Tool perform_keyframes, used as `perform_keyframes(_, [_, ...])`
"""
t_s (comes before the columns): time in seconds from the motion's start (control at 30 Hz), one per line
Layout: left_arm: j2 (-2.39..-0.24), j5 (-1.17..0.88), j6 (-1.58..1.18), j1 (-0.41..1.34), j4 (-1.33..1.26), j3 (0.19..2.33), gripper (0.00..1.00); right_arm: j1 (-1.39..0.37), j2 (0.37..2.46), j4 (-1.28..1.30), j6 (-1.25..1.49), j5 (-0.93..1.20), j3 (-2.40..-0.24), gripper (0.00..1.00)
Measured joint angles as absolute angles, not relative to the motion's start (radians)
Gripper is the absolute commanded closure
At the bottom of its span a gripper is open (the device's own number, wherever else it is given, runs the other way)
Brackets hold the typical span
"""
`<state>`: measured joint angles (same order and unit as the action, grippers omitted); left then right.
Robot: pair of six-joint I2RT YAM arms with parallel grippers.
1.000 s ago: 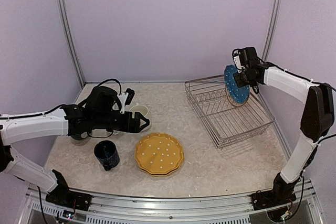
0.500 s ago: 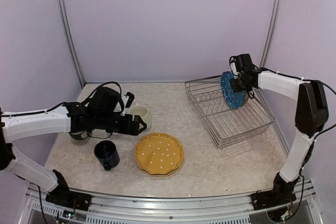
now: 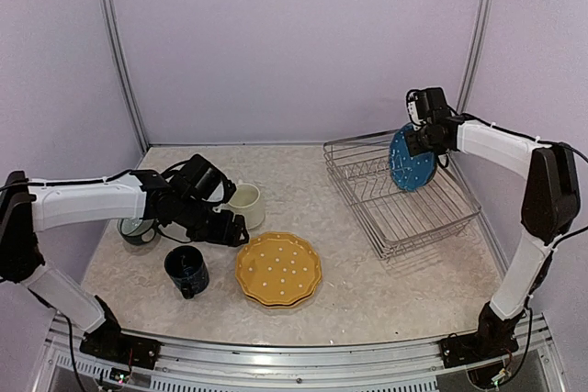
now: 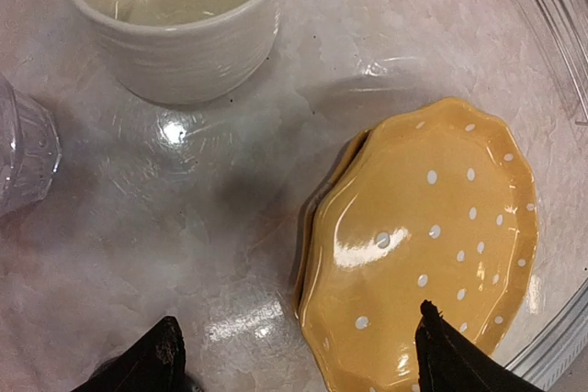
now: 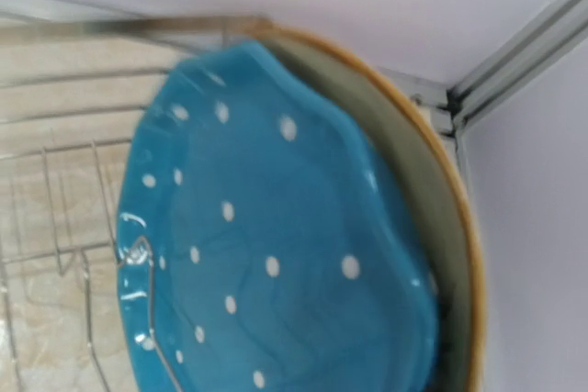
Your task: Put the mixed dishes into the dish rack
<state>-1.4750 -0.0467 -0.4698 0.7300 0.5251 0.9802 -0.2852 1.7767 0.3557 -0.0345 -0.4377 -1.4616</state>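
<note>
left gripper [image 4: 299, 360], fingers spread, hovers over the yellow plate's [image 4: 423, 236] left edge, while the right gripper [image 3: 415, 138] meets the top of the blue plate [image 3: 411, 162] standing in the dish rack [image 3: 404, 215] far right, grip impossible to tell.

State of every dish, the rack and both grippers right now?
blue plate: on edge in the dish rack
yellow plate: flat on table
cream mug: upright, empty
dark blue mug: upright on table
grey-teal cup: upright
left gripper: open, empty
right gripper: at blue plate's rim, grip unclear
</note>
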Motion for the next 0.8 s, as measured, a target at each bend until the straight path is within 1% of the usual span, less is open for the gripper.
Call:
perform_keyframes(0.1, [-1.521,-0.081,-0.461,0.729,0.543,1.003,0.25,-0.286,1.74,0.365,-0.032,-0.431,-1.463,0.32])
perform_keyframes(0.27, [-1.602,-0.127,-0.439,0.729,0.559,1.042,0.35,-0.294,1.657,0.379,-0.026,-0.426,-1.463,0.29])
perform_keyframes(0.43, [-1.662,-0.145,-0.409,0.729,0.567,1.058,0.43,-0.315,1.558,0.397,-0.007,-0.406,-1.438,0.28])
perform_keyframes(0.6, [-1.698,-0.158,-0.364,0.729,0.562,1.06,0.56,-0.342,1.472,0.412,0.029,-0.355,-1.375,0.29])
perform_keyframes(0.8, [-1.723,-0.176,-0.328,0.729,0.527,1.073,0.66,-0.35,1.435,0.423,0.061,-0.303,-1.319,0.3])
